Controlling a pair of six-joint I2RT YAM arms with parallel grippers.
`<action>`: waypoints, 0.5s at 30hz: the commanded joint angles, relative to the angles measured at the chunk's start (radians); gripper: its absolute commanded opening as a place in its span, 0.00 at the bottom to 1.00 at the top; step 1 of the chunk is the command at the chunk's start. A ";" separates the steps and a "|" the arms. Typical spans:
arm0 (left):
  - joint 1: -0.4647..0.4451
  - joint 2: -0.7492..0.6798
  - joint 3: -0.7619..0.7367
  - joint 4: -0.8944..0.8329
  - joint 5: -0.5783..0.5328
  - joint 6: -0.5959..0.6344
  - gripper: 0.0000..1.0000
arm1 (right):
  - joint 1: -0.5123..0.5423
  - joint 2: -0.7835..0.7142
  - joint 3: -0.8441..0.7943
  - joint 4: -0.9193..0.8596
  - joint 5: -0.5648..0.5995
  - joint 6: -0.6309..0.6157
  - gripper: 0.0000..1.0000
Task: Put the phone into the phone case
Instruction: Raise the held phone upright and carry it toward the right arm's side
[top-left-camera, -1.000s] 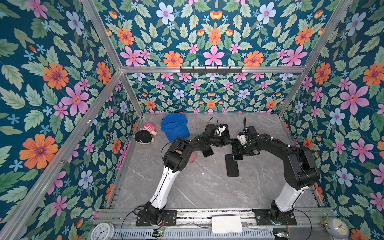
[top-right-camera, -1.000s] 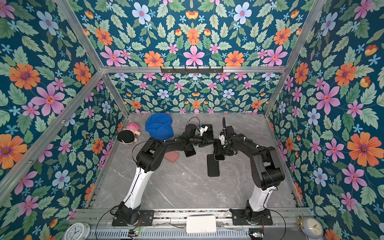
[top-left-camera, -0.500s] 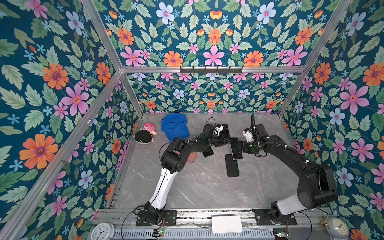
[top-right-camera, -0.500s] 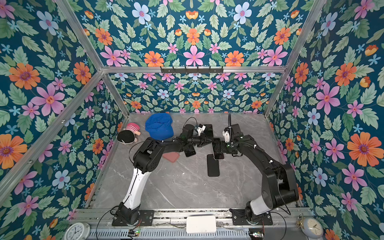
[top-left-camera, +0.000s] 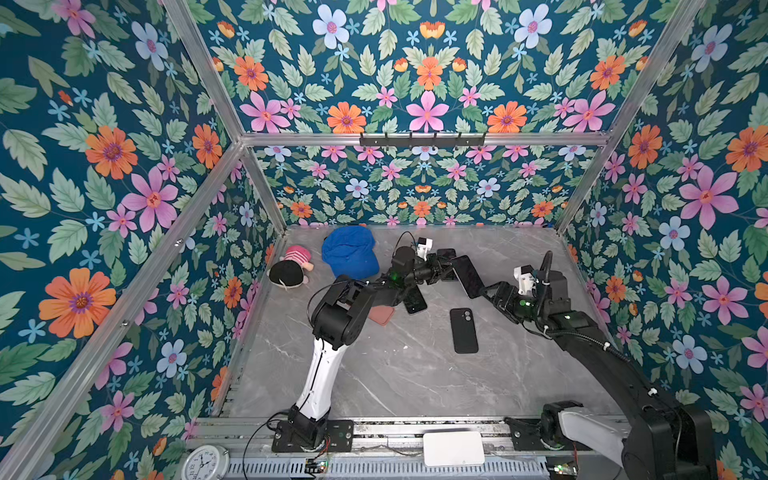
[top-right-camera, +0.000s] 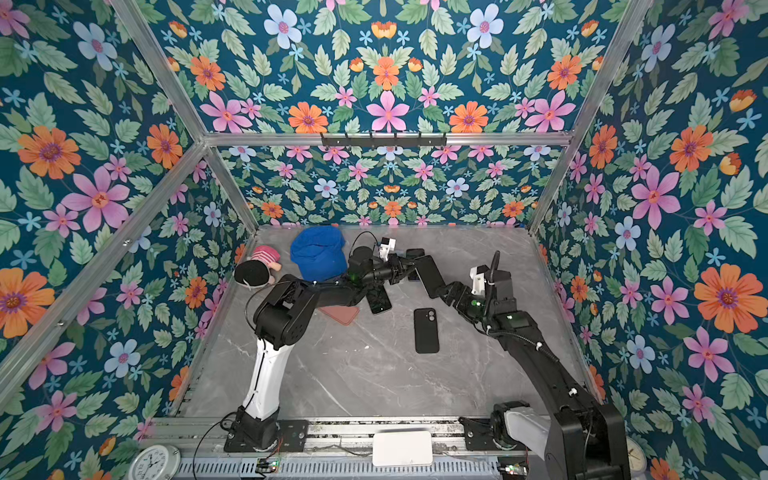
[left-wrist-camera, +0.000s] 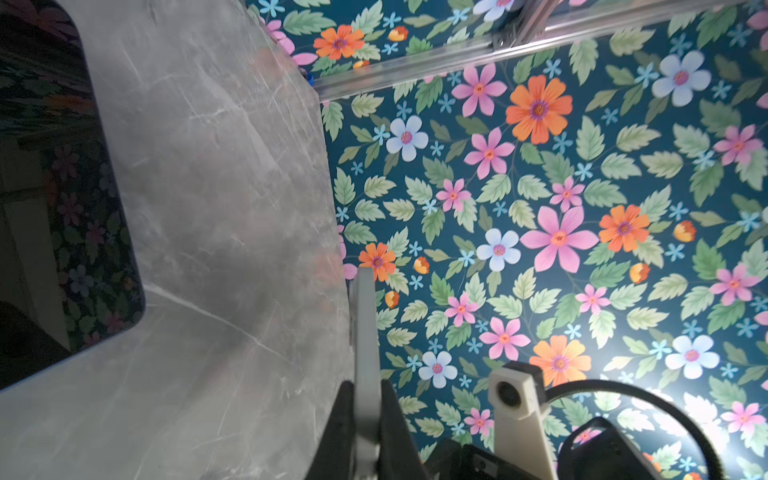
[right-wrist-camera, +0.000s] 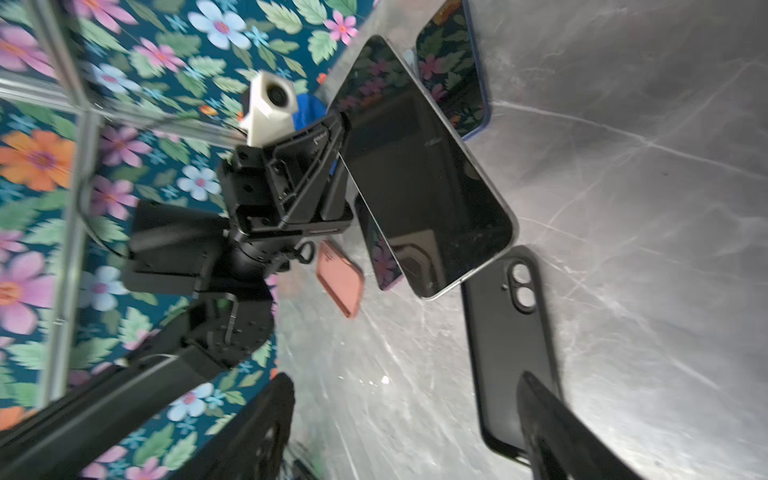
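Observation:
My left gripper (top-left-camera: 446, 268) is shut on the phone (top-left-camera: 467, 276), a dark-screened slab with a silver edge, and holds it tilted above the table. In the left wrist view the phone (left-wrist-camera: 365, 332) stands edge-on between the jaws of the left gripper (left-wrist-camera: 365, 395). The black phone case (top-left-camera: 464, 330) lies flat on the grey table, camera cut-out toward the back wall. Just off the phone's lower end my right gripper (top-left-camera: 486, 293) stands open. The right wrist view shows bare table between the right gripper's (right-wrist-camera: 407, 399) jaws, the phone (right-wrist-camera: 419, 174) ahead and the phone case (right-wrist-camera: 505, 340) beside one finger.
A second dark phone (top-left-camera: 415, 299) and a salmon case (top-left-camera: 382, 316) lie under the left arm. Another phone (top-left-camera: 446, 253) lies behind the left gripper. A blue cap (top-left-camera: 350, 257) and a doll (top-left-camera: 289, 270) sit at the back left. Flowered walls enclose the table.
The right arm has swung out to the right and raised its gripper, and its jaws have opened wider. The left gripper has kept its hold on the phone and lifted it higher.

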 joint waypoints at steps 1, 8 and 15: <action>-0.001 -0.021 -0.015 0.167 -0.031 -0.093 0.00 | -0.014 0.006 -0.088 0.390 -0.069 0.265 0.82; 0.001 -0.017 -0.039 0.254 -0.053 -0.160 0.00 | -0.022 0.140 -0.179 0.811 -0.101 0.462 0.74; 0.001 -0.003 -0.047 0.323 -0.056 -0.214 0.00 | -0.022 0.239 -0.191 0.962 -0.087 0.500 0.60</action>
